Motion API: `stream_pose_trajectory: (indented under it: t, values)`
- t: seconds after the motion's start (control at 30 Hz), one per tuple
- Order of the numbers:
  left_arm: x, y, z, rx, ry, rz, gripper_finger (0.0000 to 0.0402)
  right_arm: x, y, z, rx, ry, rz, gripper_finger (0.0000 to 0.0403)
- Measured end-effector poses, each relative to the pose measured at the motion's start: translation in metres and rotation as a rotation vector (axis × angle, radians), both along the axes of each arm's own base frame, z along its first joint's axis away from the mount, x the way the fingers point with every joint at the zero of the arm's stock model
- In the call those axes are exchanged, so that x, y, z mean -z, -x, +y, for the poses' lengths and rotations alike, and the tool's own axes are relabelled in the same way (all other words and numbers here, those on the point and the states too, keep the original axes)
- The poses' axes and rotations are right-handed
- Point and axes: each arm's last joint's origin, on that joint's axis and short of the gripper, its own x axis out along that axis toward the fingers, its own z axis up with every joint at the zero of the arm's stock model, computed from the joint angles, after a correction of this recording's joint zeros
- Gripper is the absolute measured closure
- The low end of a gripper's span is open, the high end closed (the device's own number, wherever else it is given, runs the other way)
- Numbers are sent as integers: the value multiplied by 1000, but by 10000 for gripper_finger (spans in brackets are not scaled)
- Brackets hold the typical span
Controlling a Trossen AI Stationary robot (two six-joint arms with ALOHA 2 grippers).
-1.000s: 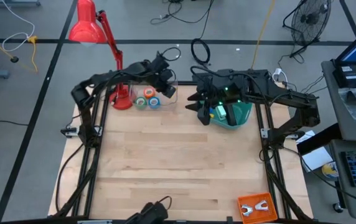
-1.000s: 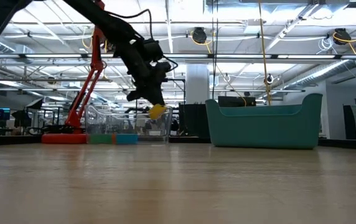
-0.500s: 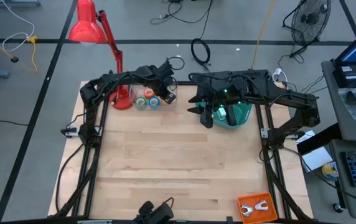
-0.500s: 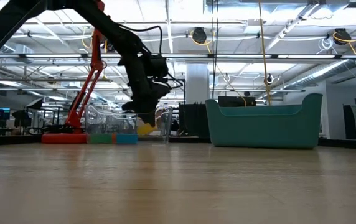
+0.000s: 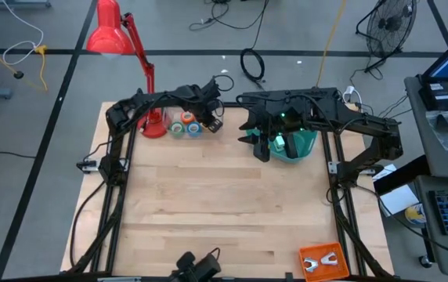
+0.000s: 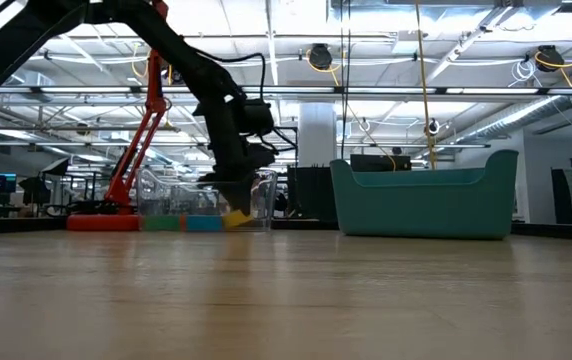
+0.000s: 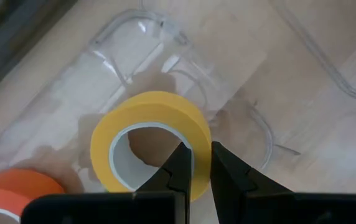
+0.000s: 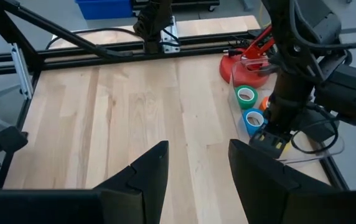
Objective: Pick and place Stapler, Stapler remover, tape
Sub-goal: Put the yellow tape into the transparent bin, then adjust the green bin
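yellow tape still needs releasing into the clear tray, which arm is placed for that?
Left. The left gripper is shut on the yellow tape, low in the clear tray beside the orange tape. The right gripper hangs open and empty above the teal bin, away from the tray.

We see our left gripper lowered at the upper centre, fingers pinched close, while our right gripper hangs spread beside it.

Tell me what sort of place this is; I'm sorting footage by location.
Probably a robotics lab in a big industrial hall: a wooden workbench between two robot arms, cables and a floor fan on the concrete floor, and open ceiling trusses with strip lights.
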Motion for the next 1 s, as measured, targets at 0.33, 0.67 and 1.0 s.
stream_pose_trajectory:
  t: [0.33,0.67,1.0]
  values:
    - [1,-2,1,1,-23,-5,349,0,0,0,1,5,0,243]
    - [2,-1,0,-25,-6,3,243,0,0,0,2,6,-2,243]
    - [-33,7,-1,-38,-76,-61,203,-2,-2,0,2,8,-28,243]
